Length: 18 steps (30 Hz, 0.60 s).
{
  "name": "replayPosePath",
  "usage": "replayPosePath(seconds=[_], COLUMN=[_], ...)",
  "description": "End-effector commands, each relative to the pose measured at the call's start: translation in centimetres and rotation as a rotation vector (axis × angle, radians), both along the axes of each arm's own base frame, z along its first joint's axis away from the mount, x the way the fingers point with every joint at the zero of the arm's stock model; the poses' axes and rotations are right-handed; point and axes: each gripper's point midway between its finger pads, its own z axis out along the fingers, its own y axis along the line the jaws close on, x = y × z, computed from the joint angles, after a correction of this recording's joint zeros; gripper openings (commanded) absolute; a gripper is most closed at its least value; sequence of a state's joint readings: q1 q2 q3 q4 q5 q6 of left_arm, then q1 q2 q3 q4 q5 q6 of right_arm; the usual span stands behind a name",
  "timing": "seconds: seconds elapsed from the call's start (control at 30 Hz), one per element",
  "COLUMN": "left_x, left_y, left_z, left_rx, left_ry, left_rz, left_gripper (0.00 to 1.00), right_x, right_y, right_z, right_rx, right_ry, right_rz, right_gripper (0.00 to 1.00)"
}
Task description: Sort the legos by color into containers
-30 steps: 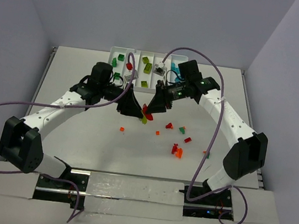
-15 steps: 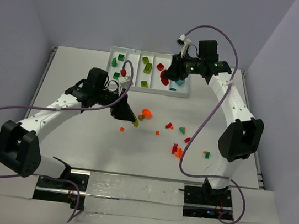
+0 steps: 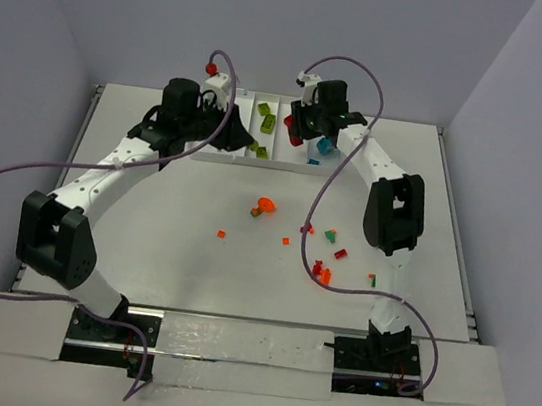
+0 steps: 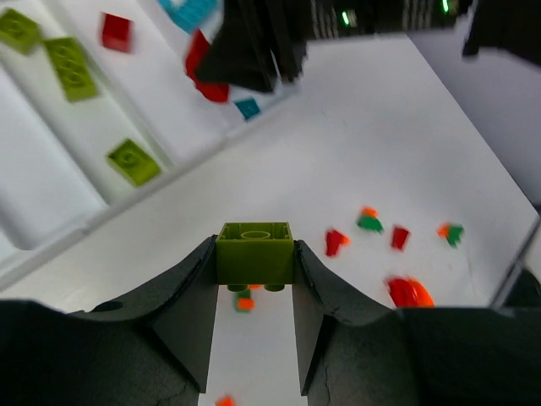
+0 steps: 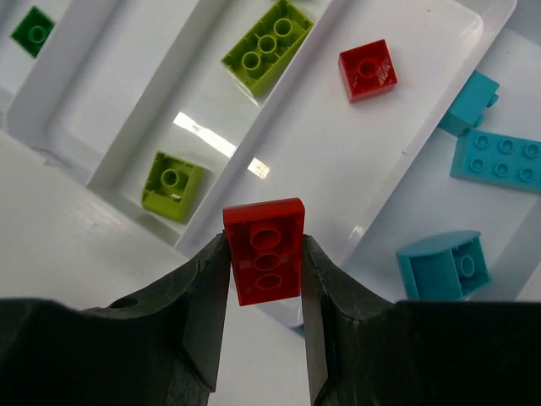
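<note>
The white tray [image 3: 296,166] lies at the table's far side, its compartments holding dark green, lime, red and teal bricks. My left gripper [image 3: 247,145] is at the tray's near edge, shut on a lime green brick [image 4: 255,252]. My right gripper [image 3: 294,131] hovers over the tray, shut on a flat red brick [image 5: 264,251] above the red compartment. In the right wrist view the tray [image 5: 127,110] holds lime bricks [image 5: 267,44], a red brick [image 5: 368,70] and teal bricks [image 5: 499,161]. Loose legos [image 3: 320,271] lie mid-table.
An orange round piece [image 3: 266,204] lies at the table's middle. Small orange bits [image 3: 221,233], red bits [image 3: 341,253] and a green-orange bit [image 3: 373,276] are scattered to its right. The two grippers are close together by the tray; the right gripper [image 4: 254,51] shows in the left wrist view.
My left gripper has carried the lime brick from mid-table up to the tray's near edge. My right gripper has come down over the tray with the red brick.
</note>
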State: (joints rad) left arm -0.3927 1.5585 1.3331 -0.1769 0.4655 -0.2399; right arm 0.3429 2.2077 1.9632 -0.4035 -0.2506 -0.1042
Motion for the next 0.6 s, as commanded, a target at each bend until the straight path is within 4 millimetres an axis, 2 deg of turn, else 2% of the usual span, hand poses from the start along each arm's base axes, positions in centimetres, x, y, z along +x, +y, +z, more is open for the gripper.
replayPosePath(seconds=[0.0, 0.07, 0.1, 0.13, 0.2, 0.27, 0.37, 0.43, 0.5, 0.53, 0.57], left_x=[6.7, 8.6, 8.7, 9.7, 11.1, 12.2, 14.0, 15.2, 16.2, 16.6, 16.9], left_y=[1.5, 1.7, 1.7, 1.7, 1.2, 0.8, 0.1, -0.5, -0.9, -1.1, -1.3], left_z=[3.3, 3.1, 3.2, 2.6, 1.3, 1.1, -0.5, -1.8, -2.2, -3.3, -3.1], left_rx=[-0.019, -0.013, -0.023, -0.014, 0.008, 0.014, 0.02, 0.023, 0.021, 0.03, 0.027], left_ry=[-0.116, -0.127, -0.128, -0.127, -0.133, -0.158, -0.167, -0.174, -0.186, -0.177, -0.184], left_rz=[0.259, 0.323, 0.328, 0.346, 0.352, 0.358, 0.363, 0.363, 0.366, 0.362, 0.361], left_gripper=[0.0, 0.0, 0.0, 0.0, 0.0, 0.0, 0.0, 0.0, 0.0, 0.0, 0.0], right_x=[3.8, 4.5, 4.5, 4.7, 4.9, 4.9, 4.7, 4.5, 4.1, 3.7, 3.5], right_y=[0.5, 0.7, 0.7, 0.8, 0.6, 0.6, 0.5, 0.6, 0.6, 0.6, 0.8], right_z=[2.8, 1.7, 0.9, 0.9, 0.0, -0.1, -0.3, -0.2, 0.4, 1.2, 1.5], right_rx=[0.014, 0.007, 0.001, 0.0, -0.007, -0.004, -0.001, 0.006, 0.018, 0.033, 0.042], right_ry=[-0.135, -0.123, -0.108, -0.11, -0.1, -0.101, -0.094, -0.089, -0.084, -0.086, -0.085], right_rz=[-0.066, -0.071, -0.07, -0.071, -0.086, -0.089, -0.092, -0.093, -0.093, -0.094, -0.086], right_gripper=[0.01, 0.11, 0.13, 0.17, 0.31, 0.44, 0.65, 0.7, 0.77, 0.78, 0.79])
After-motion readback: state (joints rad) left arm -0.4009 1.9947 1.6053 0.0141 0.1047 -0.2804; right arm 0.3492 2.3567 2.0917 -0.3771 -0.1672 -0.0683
